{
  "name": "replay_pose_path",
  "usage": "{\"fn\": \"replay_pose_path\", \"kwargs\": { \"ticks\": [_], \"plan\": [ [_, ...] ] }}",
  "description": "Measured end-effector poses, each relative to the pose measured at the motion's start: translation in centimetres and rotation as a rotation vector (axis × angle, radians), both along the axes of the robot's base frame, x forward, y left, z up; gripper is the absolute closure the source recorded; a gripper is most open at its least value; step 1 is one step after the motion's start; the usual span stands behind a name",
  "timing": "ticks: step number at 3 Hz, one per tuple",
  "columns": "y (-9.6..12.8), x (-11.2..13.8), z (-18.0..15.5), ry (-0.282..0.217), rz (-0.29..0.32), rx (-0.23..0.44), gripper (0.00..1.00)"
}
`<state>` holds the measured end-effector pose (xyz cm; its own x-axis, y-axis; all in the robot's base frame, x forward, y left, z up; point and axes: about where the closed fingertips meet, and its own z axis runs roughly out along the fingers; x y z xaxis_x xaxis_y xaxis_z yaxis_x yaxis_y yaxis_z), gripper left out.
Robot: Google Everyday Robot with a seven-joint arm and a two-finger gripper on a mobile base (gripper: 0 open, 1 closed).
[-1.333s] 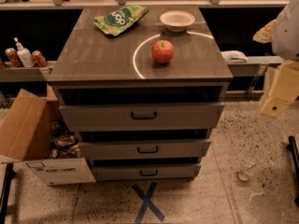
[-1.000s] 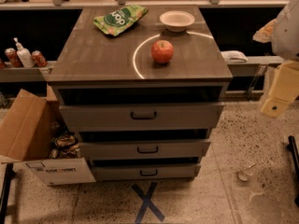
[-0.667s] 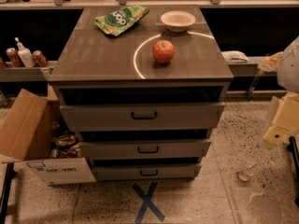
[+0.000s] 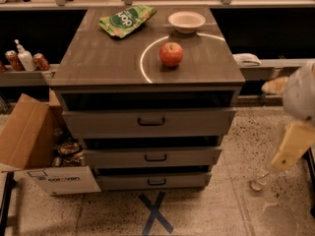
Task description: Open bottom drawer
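The bottom drawer (image 4: 123, 182) is the slimmest grey front, lowest in the cabinet, with a small black bar handle (image 4: 156, 181). It sits pushed in under the middle drawer (image 4: 113, 158) and the tall top drawer (image 4: 98, 124). My gripper (image 4: 291, 149) shows as a blurred pale yellow piece below a white arm part (image 4: 301, 92) at the right edge. It hangs over the floor, well right of the cabinet, a little higher than the cabinet top and touching nothing.
On the cabinet top (image 4: 98, 58) lie a red apple (image 4: 171, 53), a white bowl (image 4: 186, 21) and a green chip bag (image 4: 126, 19). An open cardboard box (image 4: 29, 146) stands at the cabinet's left. A blue tape X (image 4: 155, 213) marks the floor in front.
The arm and gripper have dropped lower along the right edge of the view. The drawers and the things on top have not moved.
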<state>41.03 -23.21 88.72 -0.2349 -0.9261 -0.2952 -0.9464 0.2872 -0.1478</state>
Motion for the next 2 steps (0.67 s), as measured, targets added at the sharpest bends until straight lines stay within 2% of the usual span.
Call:
{"fn": "replay_pose_path", "kwargs": {
  "ticks": [1, 2],
  "plan": [
    [-1.0, -1.4, -10.4, 0.068, 0.074, 0.101, 0.00],
    [-0.1, -2.7, -17.2, 0.127, 0.164, 0.205, 0.00]
  ]
}}
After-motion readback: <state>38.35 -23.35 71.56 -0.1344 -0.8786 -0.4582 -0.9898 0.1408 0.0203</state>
